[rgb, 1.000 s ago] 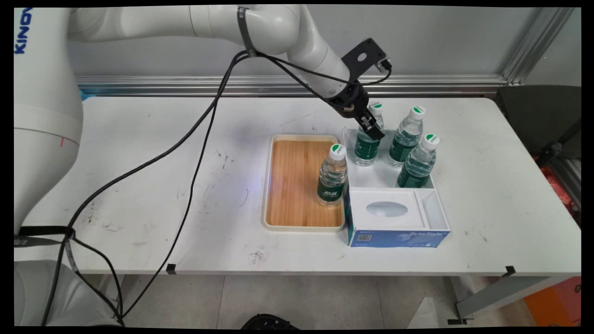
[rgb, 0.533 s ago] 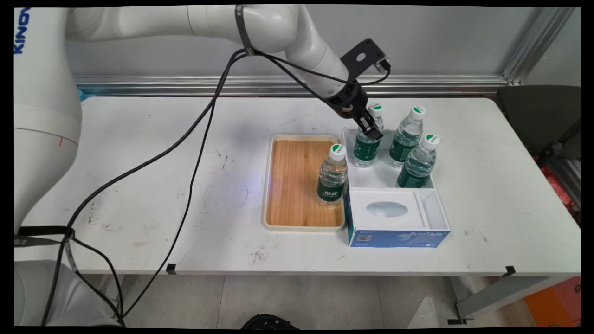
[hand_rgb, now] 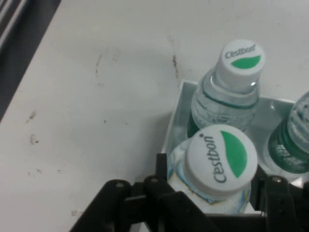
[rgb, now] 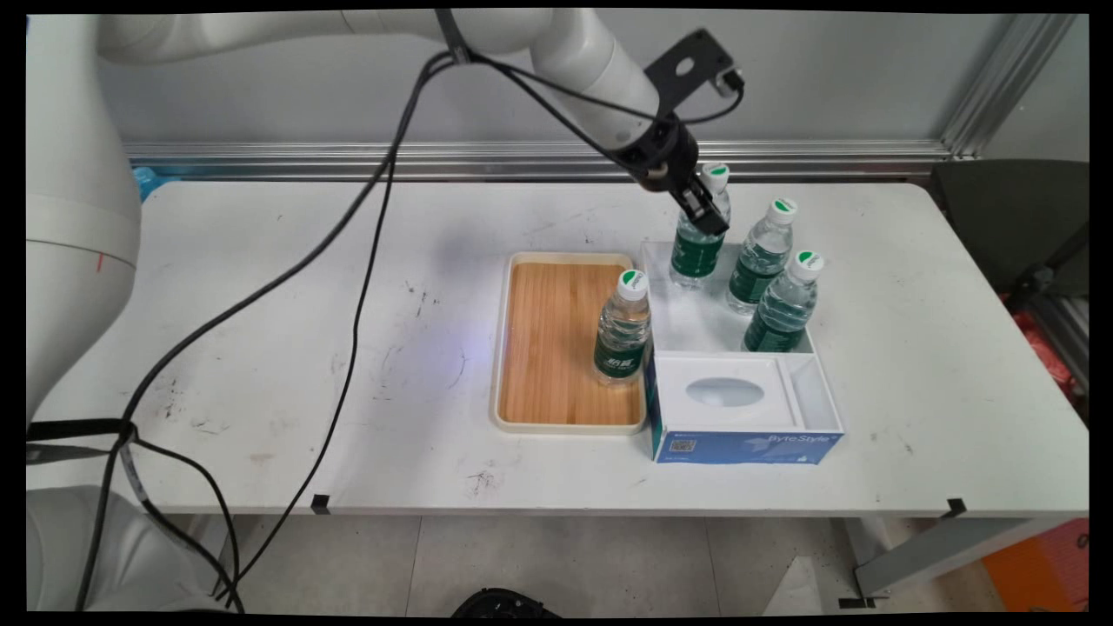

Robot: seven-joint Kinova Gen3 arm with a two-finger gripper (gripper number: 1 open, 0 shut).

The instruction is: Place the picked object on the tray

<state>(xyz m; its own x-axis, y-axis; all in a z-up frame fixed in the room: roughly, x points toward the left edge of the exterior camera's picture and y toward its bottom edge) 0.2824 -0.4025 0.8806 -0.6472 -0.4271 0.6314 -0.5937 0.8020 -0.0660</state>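
Hand view has the end effector (hand_rgb: pixel 212 193) clamped round a bottle (hand_rgb: pixel 219 166) just under its cap — bottle upright, long axis vertical, held above the white box (rgb: pixel 787 343), two more bottles (rgb: pixel 761 252) just beyond it.

A bottle (rgb: pixel 623 328) stands on my wooden tray (rgb: pixel 548 341); two bottles (rgb: pixel 761 255) stand in the white box (rgb: pixel 787 382) on the worktop (rgb: pixel 261 348).
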